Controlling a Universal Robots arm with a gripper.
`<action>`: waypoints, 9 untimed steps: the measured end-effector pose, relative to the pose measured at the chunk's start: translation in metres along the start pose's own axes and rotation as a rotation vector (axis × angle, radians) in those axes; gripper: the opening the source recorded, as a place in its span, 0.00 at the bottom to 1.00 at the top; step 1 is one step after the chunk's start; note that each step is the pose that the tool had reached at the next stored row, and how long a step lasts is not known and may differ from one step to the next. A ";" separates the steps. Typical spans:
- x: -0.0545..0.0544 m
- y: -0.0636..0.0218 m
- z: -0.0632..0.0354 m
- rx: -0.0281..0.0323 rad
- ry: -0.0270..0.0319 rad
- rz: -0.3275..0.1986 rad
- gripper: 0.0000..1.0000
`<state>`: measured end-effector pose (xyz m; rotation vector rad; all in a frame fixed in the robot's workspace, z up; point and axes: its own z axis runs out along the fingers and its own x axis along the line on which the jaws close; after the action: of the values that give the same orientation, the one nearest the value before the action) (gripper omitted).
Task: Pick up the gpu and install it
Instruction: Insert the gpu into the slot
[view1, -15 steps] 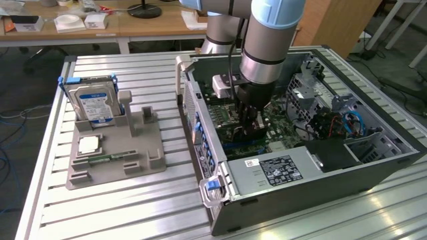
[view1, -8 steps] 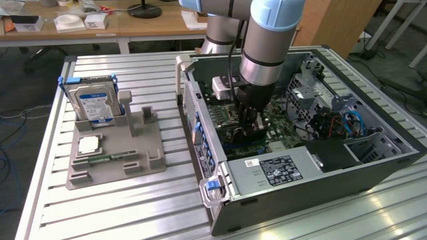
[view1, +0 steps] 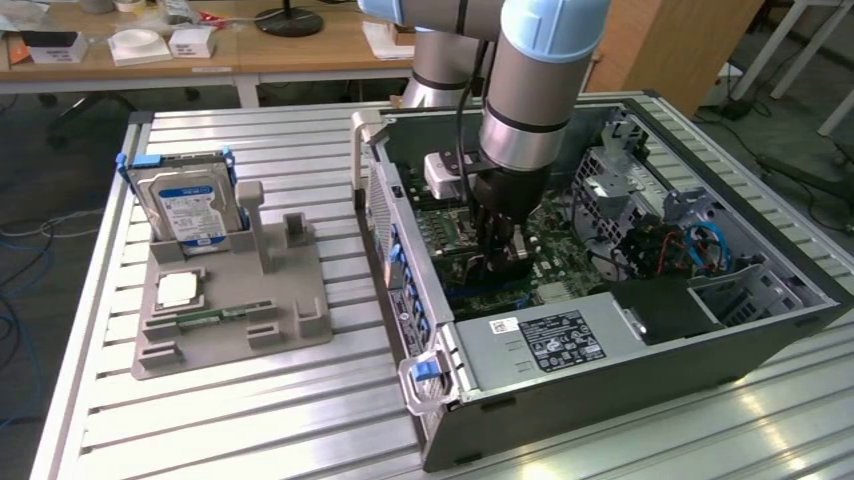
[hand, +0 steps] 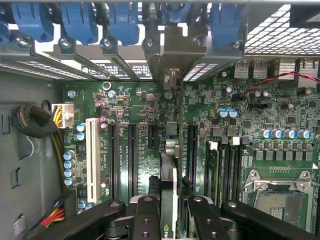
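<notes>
The black gripper (hand: 167, 216) is clenched on the thin flat black gpu card (hand: 169, 172), seemingly by its top edge. Light, stiff, fragile; hold edges only.

Case (view1: 400, 215): open side up, my way in.
Centre of the exterior view: my gripper (view1: 505, 266) clamps the gpu (hand: 168, 185) over the board, with empty slots on either side.
Power supply (view1: 561, 338) blocks lower centre.
Drive cage (view1: 617, 175) and cables (view1: 674, 250) crowd the right.
Table (view1: 267, 430): free at lower left.
Hard drive (view1: 191, 205) stands upper left.
</notes>
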<state>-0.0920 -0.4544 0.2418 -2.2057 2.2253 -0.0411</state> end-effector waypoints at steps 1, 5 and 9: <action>0.000 0.0000 -0.0001 -0.0001 0.0001 0.000 0.26; 0.000 0.0000 -0.0011 -0.0001 0.0002 0.000 0.26; 0.000 0.0000 -0.0015 -0.0001 0.0002 0.000 0.26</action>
<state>-0.0920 -0.4541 0.2433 -2.2059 2.2255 -0.0412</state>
